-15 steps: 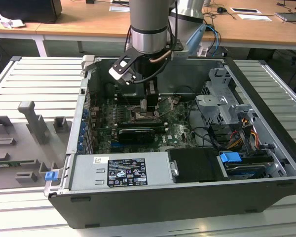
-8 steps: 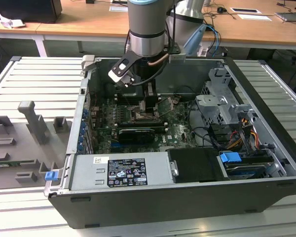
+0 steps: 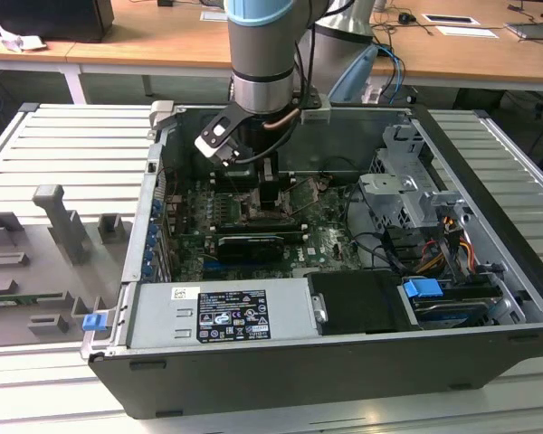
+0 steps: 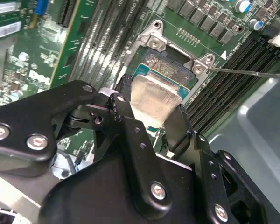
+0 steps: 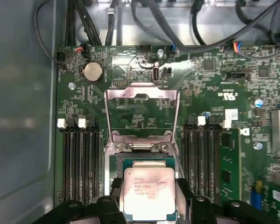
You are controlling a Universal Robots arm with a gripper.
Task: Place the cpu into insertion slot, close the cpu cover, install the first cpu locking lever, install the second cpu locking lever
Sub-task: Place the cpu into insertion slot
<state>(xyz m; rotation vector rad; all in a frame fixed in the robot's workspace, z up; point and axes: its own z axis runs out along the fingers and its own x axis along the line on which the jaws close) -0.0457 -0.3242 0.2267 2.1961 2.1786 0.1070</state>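
1. First wrist view: the small, flat, square cpu with a dull silver-grey metal top (image 5: pixel 148 193) sits between the fingers of the black metal gripper (image 5: pixel 148 185), which clamps two opposite edges of the chip
2. The chip hangs over the square black insertion slot with a silver rim (image 4: pixel 168 65), set in the green circuit board (image 5: pixel 200 79). It is a little offset, so part of the slot's dark centre shows beyond it; I cannot tell whether the two touch
3. The thin silver cpu cover frame (image 5: pixel 168 95) stands tipped up on its hinge, off the slot
4. I judge the chip light, stiff and thin, with a smooth top that could slip. Its underside and the slot's contacts are likely fragile, so the bare side edges are the place to hold it
5. Being near square, it has no real long axis. Its metal face points away from the board, and its edges run roughly parallel to the long black memory slots (image 5: pixel 81 163)
6. In the exterior view the gripper is down inside the open black computer case (image 3: pixel 344 380)
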